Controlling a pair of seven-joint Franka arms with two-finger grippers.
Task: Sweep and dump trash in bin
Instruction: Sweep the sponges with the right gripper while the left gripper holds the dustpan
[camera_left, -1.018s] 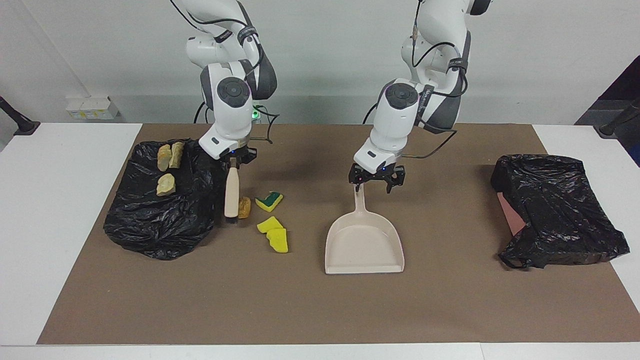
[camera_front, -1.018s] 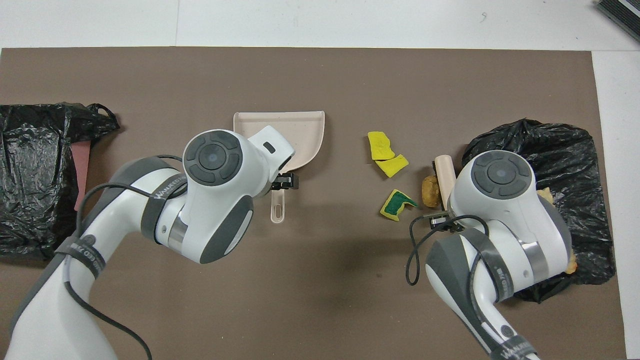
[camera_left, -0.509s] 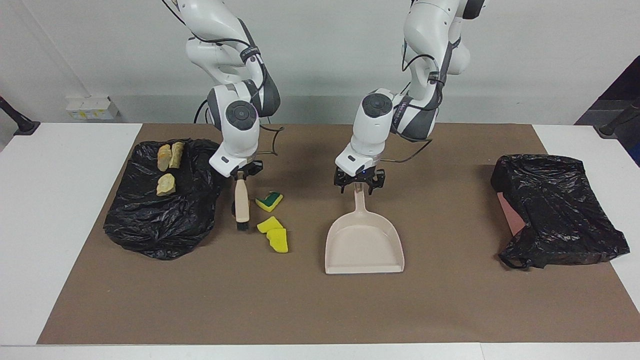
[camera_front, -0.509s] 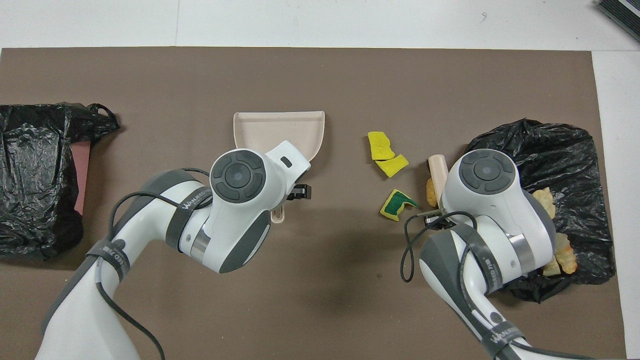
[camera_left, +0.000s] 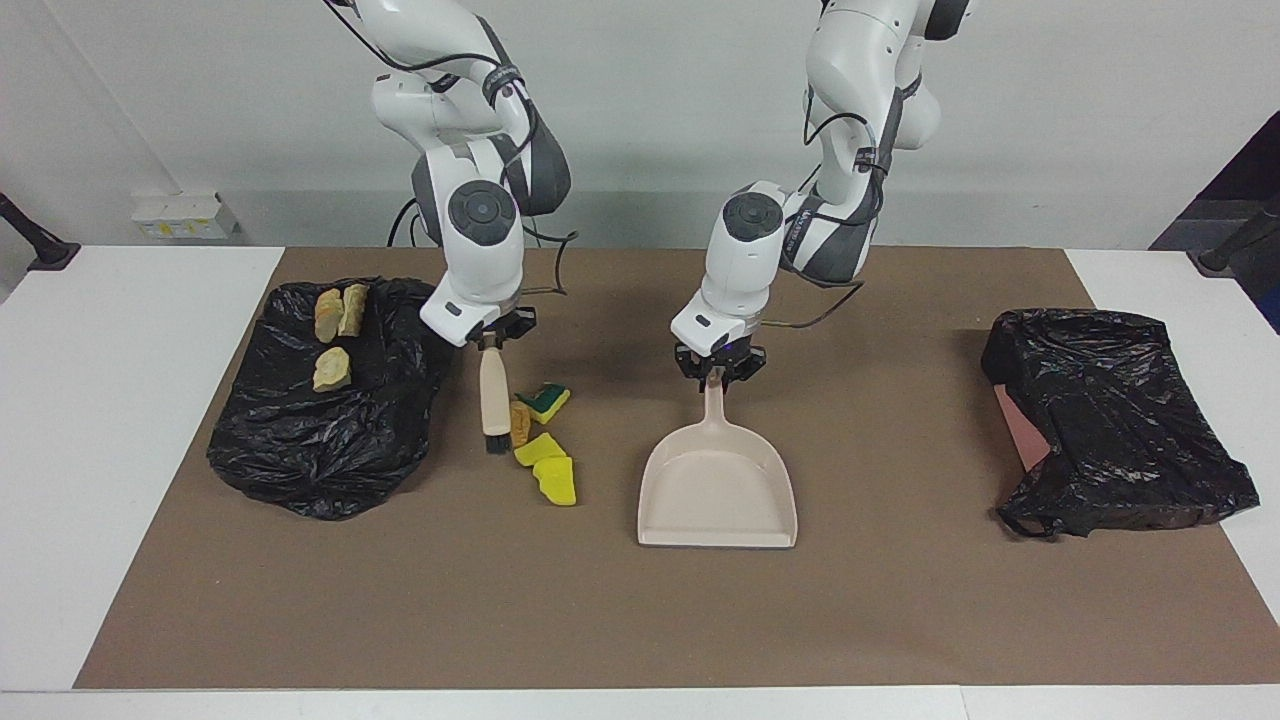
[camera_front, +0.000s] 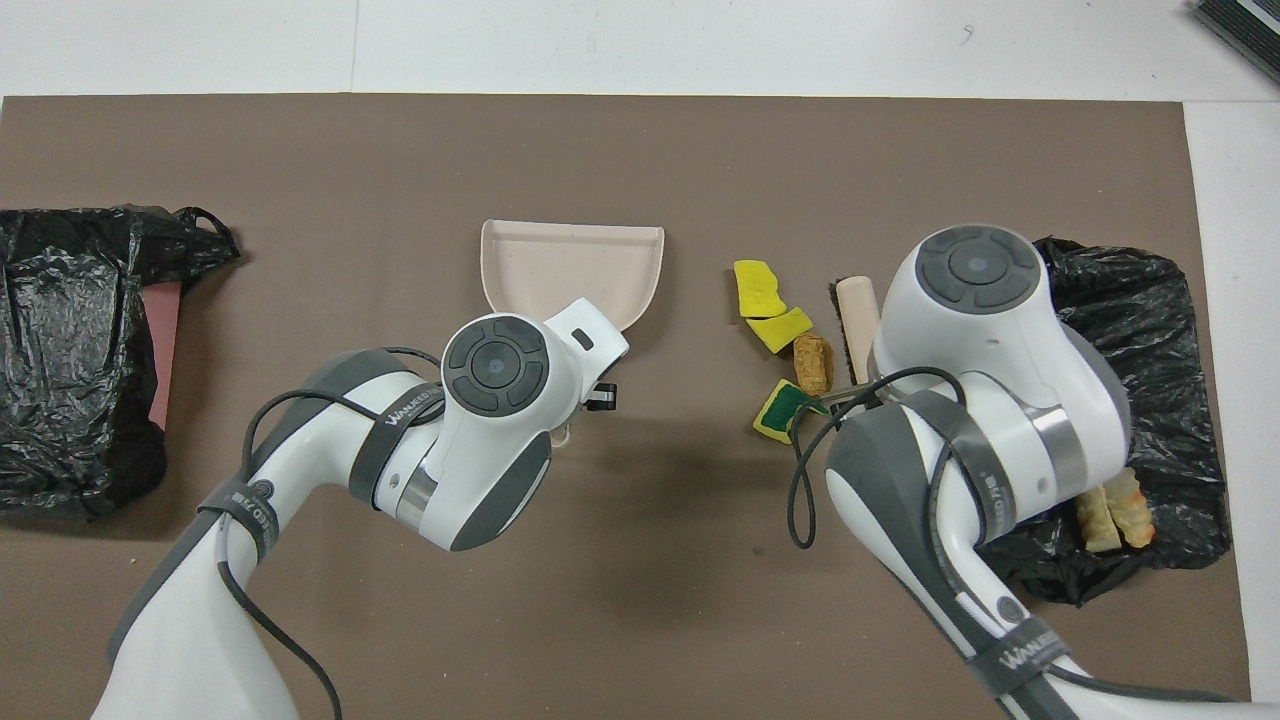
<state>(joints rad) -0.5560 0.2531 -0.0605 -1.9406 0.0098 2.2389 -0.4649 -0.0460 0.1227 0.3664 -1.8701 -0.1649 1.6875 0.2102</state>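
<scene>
My right gripper (camera_left: 494, 342) is shut on the top of a wooden-handled brush (camera_left: 494, 400), whose dark bristles rest on the mat. Against the brush lies trash: an orange chunk (camera_left: 520, 422), a green-faced sponge (camera_left: 543, 401) and two yellow wedges (camera_left: 548, 468). Three tan chunks (camera_left: 332, 370) lie on a black bag (camera_left: 300, 450) at the right arm's end. My left gripper (camera_left: 715, 374) is shut on the handle of the beige dustpan (camera_left: 716, 490), which lies flat beside the sponges. The bin (camera_left: 1115, 420), reddish under a black bag, sits at the left arm's end.
A brown mat (camera_left: 640, 620) covers the table's middle, with white table (camera_left: 100, 450) at either end. In the overhead view the right arm hides part of the black bag (camera_front: 1150, 300) and one of its chunks (camera_front: 1115, 510).
My left gripper has lowered and shut on the dustpan handle, shifting the pan slightly toward the sponges. My right gripper has swept the brush away from the black bag, pushing the orange chunk to the sponges.
</scene>
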